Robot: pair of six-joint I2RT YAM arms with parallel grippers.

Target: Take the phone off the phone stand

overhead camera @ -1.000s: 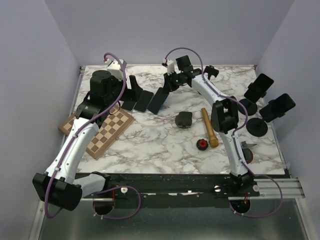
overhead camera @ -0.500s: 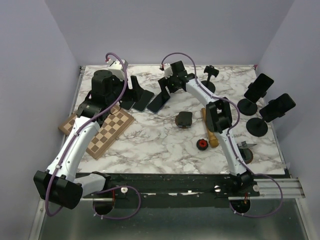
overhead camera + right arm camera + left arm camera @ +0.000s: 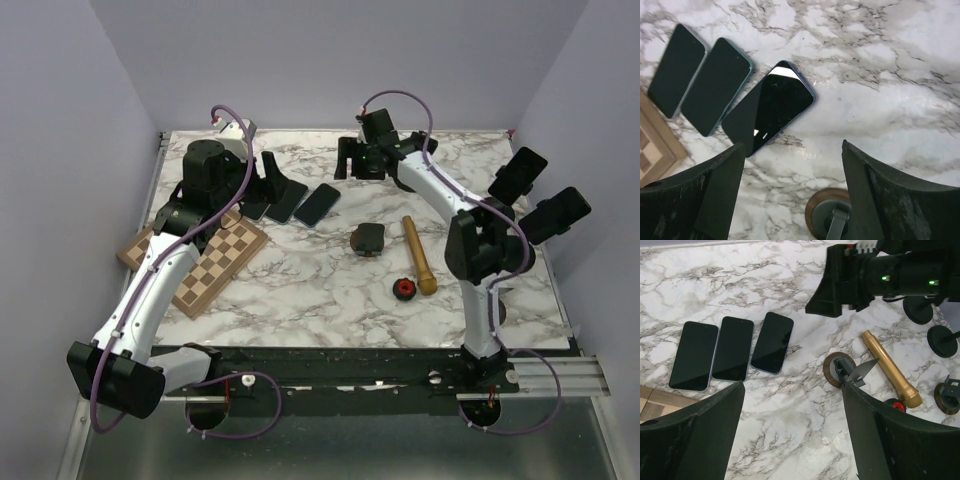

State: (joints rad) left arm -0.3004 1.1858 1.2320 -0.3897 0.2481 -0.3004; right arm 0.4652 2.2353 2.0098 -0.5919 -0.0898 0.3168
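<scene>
Two dark phones still sit on black phone stands at the right edge, one phone (image 3: pixel 518 172) farther back and one phone (image 3: pixel 556 213) nearer. Three phones lie flat side by side on the marble; the rightmost phone (image 3: pixel 318 205) (image 3: pixel 767 107) (image 3: pixel 772 342) lies just left of my right gripper (image 3: pixel 360 172) (image 3: pixel 792 145). That gripper hovers open and empty above the table, behind an empty wood-based stand (image 3: pixel 368 238) (image 3: pixel 832 215). My left gripper (image 3: pixel 262 185) (image 3: pixel 792 387) is also open and empty, held over the flat phones.
A chessboard (image 3: pixel 195 260) lies at the left under my left arm. A wooden cylinder (image 3: pixel 420 255) and a small red part (image 3: pixel 404 290) lie mid-right. More empty stands are at the back (image 3: pixel 425 145) and near the right arm's base (image 3: pixel 490 300).
My right gripper opened and let go of the phone, which now lies flat beside the other two. The gripper then drew back to the right. The left arm has not moved.
</scene>
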